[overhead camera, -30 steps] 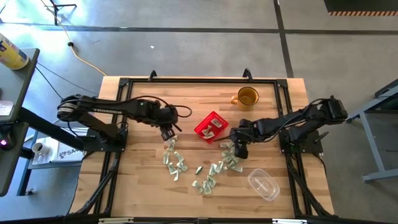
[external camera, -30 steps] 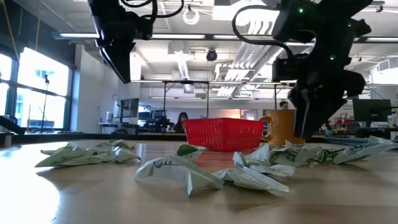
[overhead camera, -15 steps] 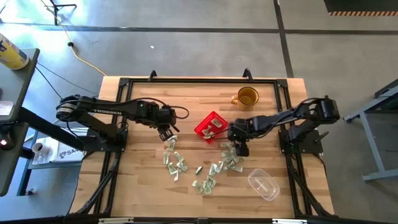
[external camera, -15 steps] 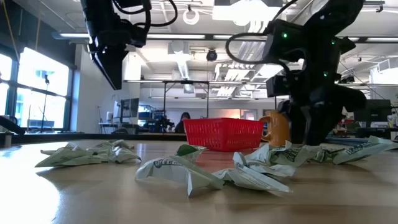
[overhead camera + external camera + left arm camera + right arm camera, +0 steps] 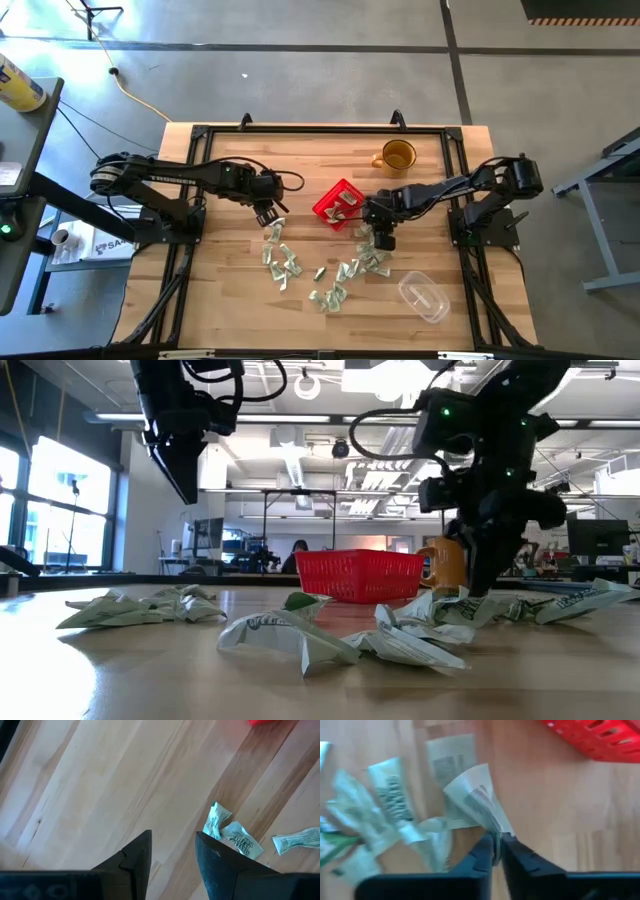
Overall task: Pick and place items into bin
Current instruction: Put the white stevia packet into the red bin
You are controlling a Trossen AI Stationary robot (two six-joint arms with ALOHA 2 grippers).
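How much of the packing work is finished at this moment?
Done: a few items lie in the red bin. In hand: the right gripper is shut on a wrapped piece; the left gripper hangs open, empty. Left: many pieces on the table.

Amber mug (image 5: 397,156) upright near far edge of wooden worktop (image 5: 225,290). Clear plastic container (image 5: 423,297) lying at near right corner, well apart from mug. Yellow cable (image 5: 135,92) trailing across grey floor. Person (image 5: 295,554) far back in room.
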